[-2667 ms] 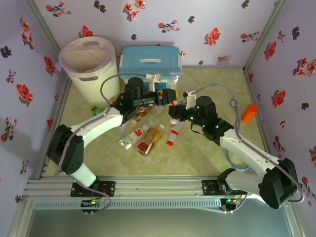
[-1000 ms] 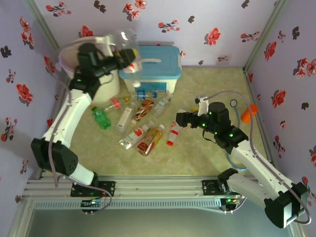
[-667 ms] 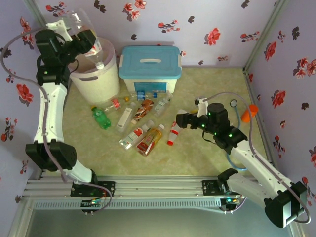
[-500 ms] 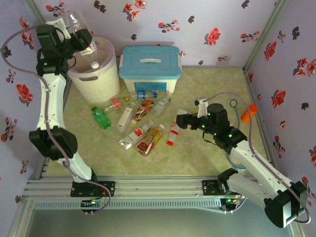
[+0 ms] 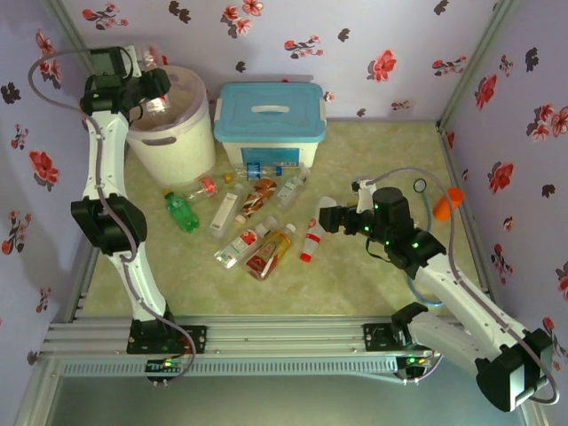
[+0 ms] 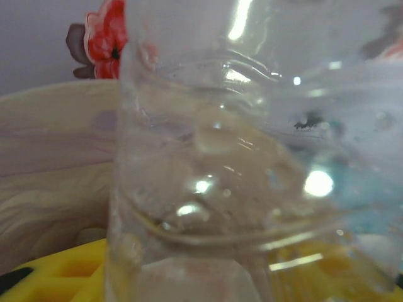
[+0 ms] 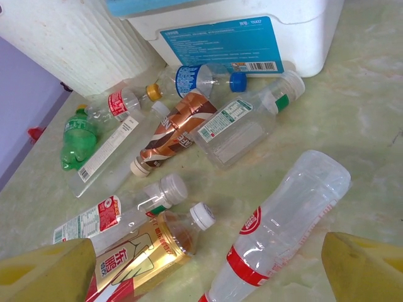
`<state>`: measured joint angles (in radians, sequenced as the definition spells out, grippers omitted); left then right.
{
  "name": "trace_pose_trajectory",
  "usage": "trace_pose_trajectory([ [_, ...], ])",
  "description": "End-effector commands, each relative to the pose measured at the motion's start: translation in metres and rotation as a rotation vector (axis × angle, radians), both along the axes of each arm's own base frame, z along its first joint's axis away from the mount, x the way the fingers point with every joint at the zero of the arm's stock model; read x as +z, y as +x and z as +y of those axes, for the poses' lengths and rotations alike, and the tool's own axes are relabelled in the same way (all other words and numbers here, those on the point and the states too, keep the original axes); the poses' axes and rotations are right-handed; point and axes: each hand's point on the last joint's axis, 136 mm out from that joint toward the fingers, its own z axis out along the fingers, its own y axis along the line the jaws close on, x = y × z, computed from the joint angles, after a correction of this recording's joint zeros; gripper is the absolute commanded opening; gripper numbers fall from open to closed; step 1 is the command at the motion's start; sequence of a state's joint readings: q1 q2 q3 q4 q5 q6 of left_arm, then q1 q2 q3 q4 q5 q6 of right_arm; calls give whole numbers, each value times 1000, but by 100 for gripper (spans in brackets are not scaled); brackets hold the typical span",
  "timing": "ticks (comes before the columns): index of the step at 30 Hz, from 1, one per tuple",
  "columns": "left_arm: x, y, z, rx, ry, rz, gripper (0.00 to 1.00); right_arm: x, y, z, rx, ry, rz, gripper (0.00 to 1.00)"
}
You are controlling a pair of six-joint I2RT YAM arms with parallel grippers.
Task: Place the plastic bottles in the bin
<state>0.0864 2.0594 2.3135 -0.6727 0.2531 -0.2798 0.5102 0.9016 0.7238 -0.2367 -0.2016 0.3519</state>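
Corner walls [image 5: 35, 106] hem the bin [image 5: 169, 146], left end effector [image 5: 153, 89] clamping a clear bottle [image 6: 208, 157] above its rim; right end effector [image 5: 326, 218] spread.

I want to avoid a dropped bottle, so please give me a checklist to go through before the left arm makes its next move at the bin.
1. Left gripper shut on the clear bottle: ok.
2. Clear bottle above the opening of the bin: ok, judged from the top view.
3. Room left inside the bin: cannot tell.
4. Right gripper open and far from the bin: ok.
5. Table free of bottles: not ok. The red-banded bottle, the green bottle and several more lie on it.
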Motion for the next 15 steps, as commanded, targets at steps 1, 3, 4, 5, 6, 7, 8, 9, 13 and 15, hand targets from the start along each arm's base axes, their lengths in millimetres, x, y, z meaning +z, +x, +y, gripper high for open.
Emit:
trace_pose_trajectory([
  [1,-18,1,6,-6,62,57,0,5,1,-7,-36,5,-18,94],
  [3,-34,-1,6,-24,82,106,0,6,1,-8,-41,5,-27,94],
  [4,-43,-2,6,-32,92,129,0,6,1,-10,-46,2,-33,94],
  [5,-50,-4,5,-45,105,149,0,6,1,-10,-48,0,-35,94],
  [6,-56,-5,5,-54,116,167,0,6,1,-11,-52,-4,-38,94],
  [7,-63,-6,4,-60,121,183,0,5,2,-12,-55,-8,-37,95],
  [8,-70,-7,4,-66,124,198,0,5,2,-12,-58,-9,-38,96],
  [9,-76,-8,3,-72,126,211,0,5,3,-13,-62,-9,-36,96],
  [13,-96,-6,-3,-99,140,248,3,7,5,-11,-68,12,-38,96],
  [15,-103,-4,-3,-105,138,267,4,13,4,-9,-64,43,-47,96],
])
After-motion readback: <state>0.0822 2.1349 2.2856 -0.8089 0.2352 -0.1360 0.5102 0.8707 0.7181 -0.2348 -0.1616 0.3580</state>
